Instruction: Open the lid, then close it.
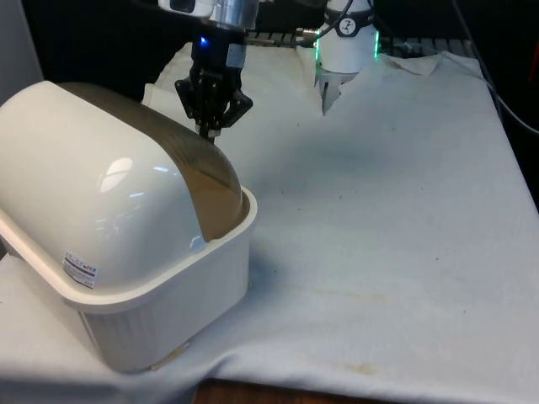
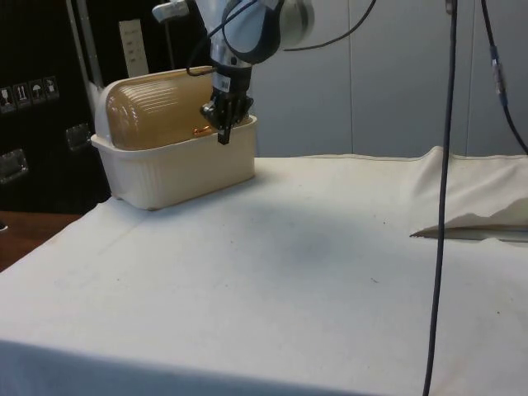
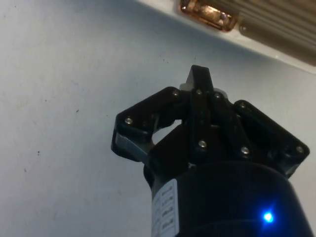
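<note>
Claw point(image 3: 200, 79) pressed together, seemingly beside the bread box's point(image 2: 177, 169) amber handle point(image 3: 207, 12).

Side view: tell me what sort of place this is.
Probably a robotics lab bench: a table under a white cloth, dangling cables, and a gripper beside a bread box.

Bread box sticker point(image 1: 81, 269), print perhaps unreadable

The setting is a robotics laboratory. A work table point(image 2: 313, 272) is draped in a white cloth, grey panels point(image 1: 101, 34) form the backdrop, cables point(image 2: 448, 165) hang overhead, and dark cabinets point(image 2: 41, 99) line one side.
</note>
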Available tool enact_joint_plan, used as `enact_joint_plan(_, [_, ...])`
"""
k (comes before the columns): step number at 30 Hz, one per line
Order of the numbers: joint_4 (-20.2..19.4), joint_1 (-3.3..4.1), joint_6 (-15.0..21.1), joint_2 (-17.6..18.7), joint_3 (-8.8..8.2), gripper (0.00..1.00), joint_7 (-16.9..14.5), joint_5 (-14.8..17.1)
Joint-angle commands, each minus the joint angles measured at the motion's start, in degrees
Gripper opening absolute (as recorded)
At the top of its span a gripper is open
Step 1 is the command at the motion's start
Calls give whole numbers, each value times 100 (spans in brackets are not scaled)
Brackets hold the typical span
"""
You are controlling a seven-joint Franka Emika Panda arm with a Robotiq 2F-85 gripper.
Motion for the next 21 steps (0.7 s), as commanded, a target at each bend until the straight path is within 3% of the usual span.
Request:
enact_joint_plan(1, [0,0,23,6,0,0,17,0])
enact_joint_plan(3, [23,29,155,52,-46,0,126,-17])
enact_joint_plan(9, [29,17,390,115,-34,0,275,0])
enact_joint_plan(21, [189,-6,556,264,-11,0,550,23])
